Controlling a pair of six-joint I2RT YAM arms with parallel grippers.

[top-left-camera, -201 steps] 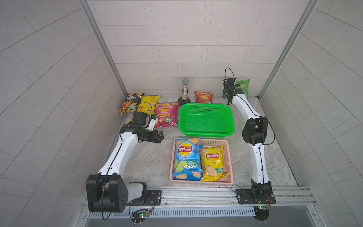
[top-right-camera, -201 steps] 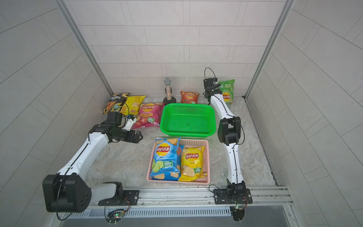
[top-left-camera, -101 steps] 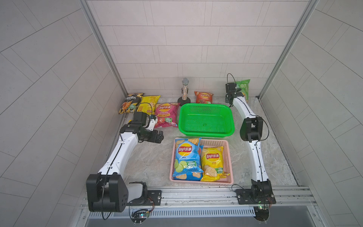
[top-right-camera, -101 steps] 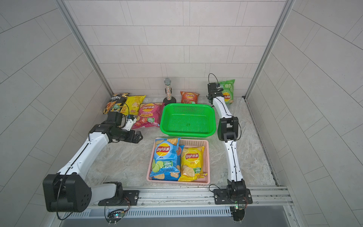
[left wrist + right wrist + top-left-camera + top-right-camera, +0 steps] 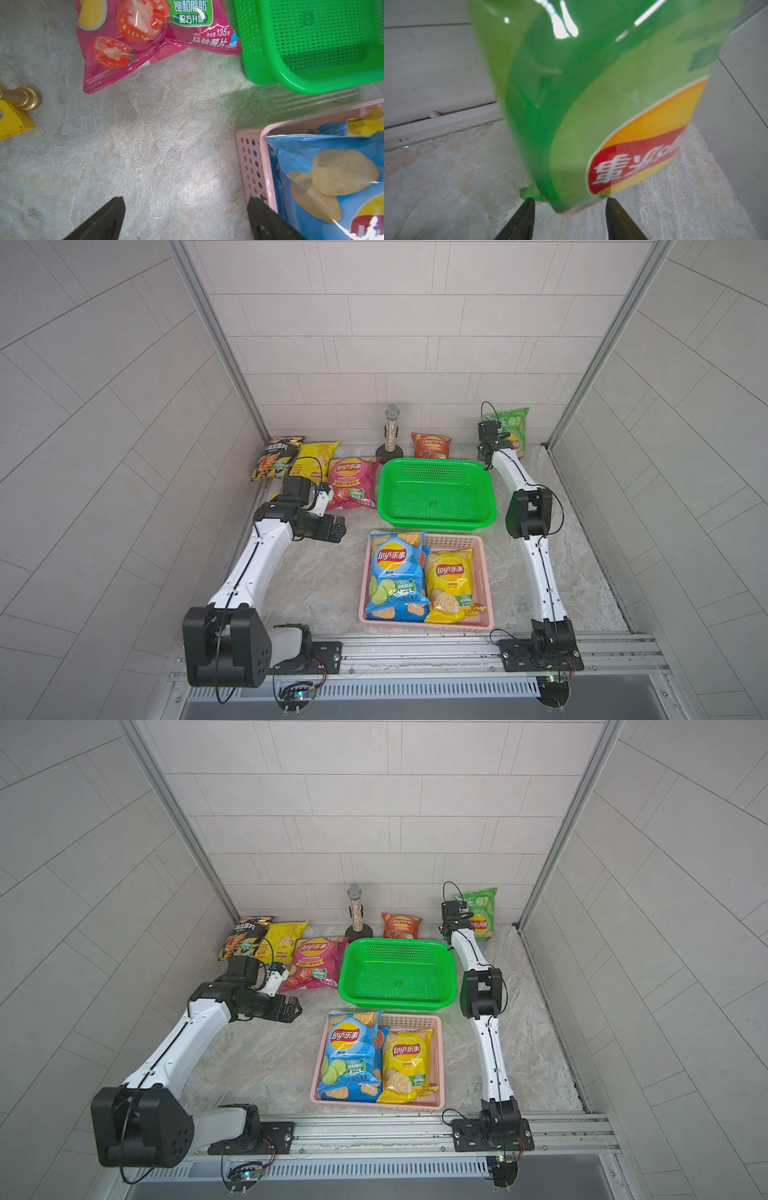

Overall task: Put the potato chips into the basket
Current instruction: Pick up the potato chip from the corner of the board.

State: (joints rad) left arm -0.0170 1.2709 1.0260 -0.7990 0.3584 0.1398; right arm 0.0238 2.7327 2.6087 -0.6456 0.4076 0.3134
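A green chips bag [image 5: 514, 425] [image 5: 591, 104] leans upright in the back right corner. My right gripper [image 5: 495, 444] [image 5: 570, 199] is open at its lower edge, one finger on each side, a gap showing. The left gripper [image 5: 338, 529] [image 5: 186, 198] hangs open over bare table between the magenta bag [image 5: 353, 483] [image 5: 145, 41] and the pink basket [image 5: 484, 572] [image 5: 249, 145]. That basket holds a blue bag [image 5: 395, 572] and a yellow bag [image 5: 451, 576]. The green basket [image 5: 436, 462] behind it holds nothing. Black [image 5: 274, 456], yellow [image 5: 313, 458] and red-orange [image 5: 431, 445] bags lie at the back.
A microphone on a round stand [image 5: 390, 431] rises at the back wall between the bags. A yellow plastic piece with a brass knob [image 5: 12, 116] lies left of the left gripper. Tiled walls close three sides; the arms' rail [image 5: 415, 651] runs along the front.
The right gripper has come down and slightly right, up to the green bag, and its jaws have narrowed. The left arm has stayed put.
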